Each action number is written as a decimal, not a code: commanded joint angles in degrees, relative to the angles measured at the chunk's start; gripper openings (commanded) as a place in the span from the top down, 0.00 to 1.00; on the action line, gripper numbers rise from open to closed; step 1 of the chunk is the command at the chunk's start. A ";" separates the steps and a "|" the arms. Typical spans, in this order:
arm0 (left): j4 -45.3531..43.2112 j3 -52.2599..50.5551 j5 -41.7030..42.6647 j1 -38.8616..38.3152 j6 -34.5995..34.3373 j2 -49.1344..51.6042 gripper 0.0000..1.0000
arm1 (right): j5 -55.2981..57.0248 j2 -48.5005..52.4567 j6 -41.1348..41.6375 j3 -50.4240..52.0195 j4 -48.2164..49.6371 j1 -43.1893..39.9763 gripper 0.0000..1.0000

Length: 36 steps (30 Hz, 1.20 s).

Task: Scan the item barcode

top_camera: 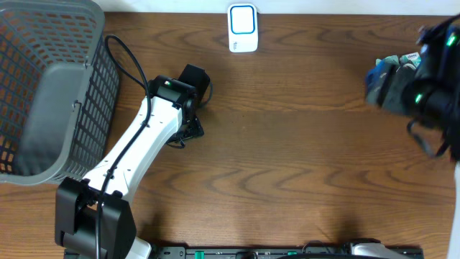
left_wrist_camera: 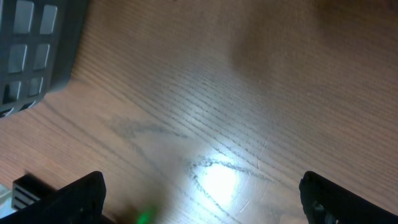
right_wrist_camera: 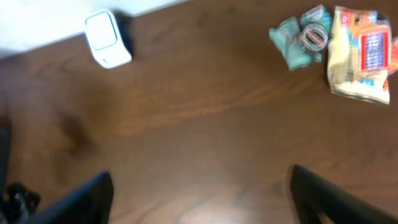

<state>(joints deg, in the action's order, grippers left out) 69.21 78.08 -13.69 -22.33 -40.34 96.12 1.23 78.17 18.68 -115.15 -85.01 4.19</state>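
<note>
Your right gripper (right_wrist_camera: 202, 177) hangs with its fingers spread wide and nothing between them, looking down on a bare stretch of table (right_wrist_camera: 199, 118). Beyond that stretch, towards the far right of its view, lie the things you could scan: a teal packet (right_wrist_camera: 297, 38), crumpled, and just beside it a cream packet (right_wrist_camera: 359, 55) with a red label. Both rest flat on the wood, and neither is lifted or touched. No barcode can be made out on either from here; the picture is too soft. Off to the other side, near the table's far edge, stands the white and blue scanner (right_wrist_camera: 107, 39), well apart from the packets. Your left gripper (left_wrist_camera: 202, 186) is also spread wide and empty, low over the wood close to the grey basket (top_camera: 29, 43) at the left end. By this showing the task has hardly begun: no item is picked and none is held up to the scanner. Nearly all of it is left to you: close on one packet, lift it, carry it across to the scanner and turn its barcode towards the scanner's face.
</note>
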 commanded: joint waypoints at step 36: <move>0.37 -0.31 -0.94 0.13 -0.48 -0.31 0.02 | -23.39 -31.78 9.29 41.75 1.99 6.58 0.01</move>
<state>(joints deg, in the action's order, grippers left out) 69.21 78.06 -13.69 -22.33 -40.34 96.12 -20.47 46.48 27.49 -73.60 -81.95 10.37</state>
